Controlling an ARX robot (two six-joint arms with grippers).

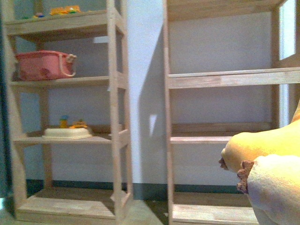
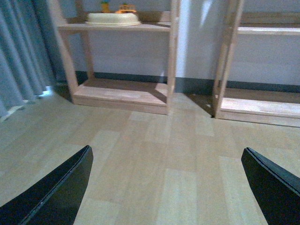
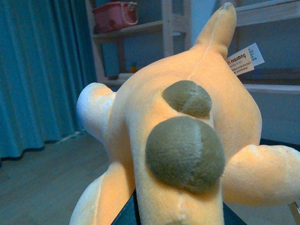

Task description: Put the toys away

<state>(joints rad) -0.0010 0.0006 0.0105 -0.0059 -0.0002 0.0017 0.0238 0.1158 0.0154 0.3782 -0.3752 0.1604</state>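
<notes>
Only right wrist view shows round olive spots and tag on fuzzy plush toy; right end effector hidden, cannot tell. In left wrist view, left end effector spread over plank floor.

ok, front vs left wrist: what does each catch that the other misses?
Front only: pink basket on an upper shelf, top-shelf toys, and the plush at the lower right edge. Left wrist only: left tool, open and empty, and the curtain. Both: white basin with small toys by it, its rack, the second rack and the floor.
</notes>
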